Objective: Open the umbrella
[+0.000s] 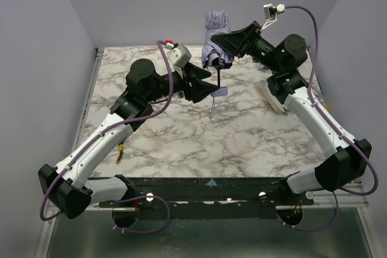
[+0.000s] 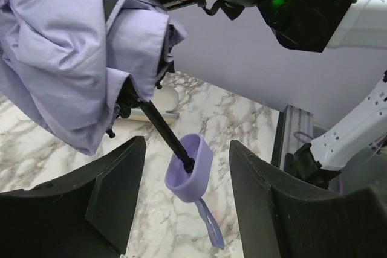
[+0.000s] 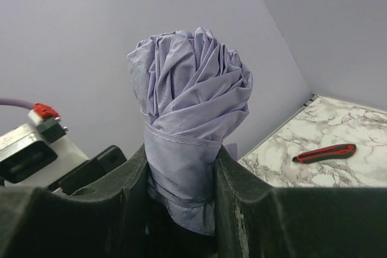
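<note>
While the umbrella (image 1: 216, 40) hangs in the air over the 12 o'clock end of the marble table (image 1: 242, 143), the right gripper (image 3: 181, 197) is clamped on its bundled lavender canopy (image 3: 190, 95), one black finger pressed into the cloth at each side and the gathered top bulging above them. That arm comes in from about 3 o'clock. From the lower edge of the canopy a thin black shaft (image 2: 160, 128) runs down toward 6 o'clock and ends in the small lavender handle (image 2: 190, 170), with a strap (image 2: 208, 225) dangling beneath it. The left gripper (image 2: 187, 149), reaching in from 8 o'clock, stands open just short of that handle, both fingers still on its 9 o'clock side, so it holds nothing. From the right wrist view, a red-handled cutter (image 3: 325, 152) lies flat on the marble at about 3 o'clock of the umbrella, well apart from it.
</note>
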Action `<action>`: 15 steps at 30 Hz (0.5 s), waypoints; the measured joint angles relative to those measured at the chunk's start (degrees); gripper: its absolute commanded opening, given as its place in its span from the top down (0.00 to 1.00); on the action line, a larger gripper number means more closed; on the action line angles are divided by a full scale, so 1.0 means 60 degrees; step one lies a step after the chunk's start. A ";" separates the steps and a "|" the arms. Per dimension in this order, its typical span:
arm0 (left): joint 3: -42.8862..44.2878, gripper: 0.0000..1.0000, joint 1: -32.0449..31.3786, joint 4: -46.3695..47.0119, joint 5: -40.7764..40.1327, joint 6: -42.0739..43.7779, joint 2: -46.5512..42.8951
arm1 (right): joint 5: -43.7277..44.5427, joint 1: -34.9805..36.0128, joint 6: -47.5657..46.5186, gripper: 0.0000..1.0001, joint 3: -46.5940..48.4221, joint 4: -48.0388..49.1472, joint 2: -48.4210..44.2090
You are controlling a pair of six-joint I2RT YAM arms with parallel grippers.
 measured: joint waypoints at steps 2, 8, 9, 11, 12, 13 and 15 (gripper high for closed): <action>0.0186 0.46 0.0000 0.0025 -0.0018 -0.0397 0.0306 | 0.0000 0.0036 0.0026 1.00 0.0000 0.0007 0.0000; 0.0525 0.61 0.0004 -0.0007 -0.0222 -0.1625 0.1260 | 0.0000 0.0080 0.0069 1.00 0.0000 0.0025 0.0000; 0.0550 0.64 0.0004 -0.0018 -0.0226 -0.1759 0.1348 | 0.0000 0.0080 0.0069 1.00 0.0000 0.0025 0.0000; 0.0594 0.69 0.0000 0.0000 -0.0219 -0.2055 0.1490 | 0.0000 0.0080 0.0066 1.00 0.0000 0.0022 0.0000; 0.0601 0.70 0.0000 0.0029 -0.0208 -0.2178 0.1526 | 0.0000 0.0080 0.0062 1.00 0.0000 0.0022 0.0000; 0.0601 0.71 0.0000 0.0066 -0.0171 -0.2295 0.1548 | 0.0000 0.0080 0.0062 1.00 0.0000 0.0018 0.0000; 0.0594 0.72 0.0000 0.0164 -0.0073 -0.2492 0.1574 | 0.0000 0.0080 0.0069 1.00 0.0000 0.0025 0.0000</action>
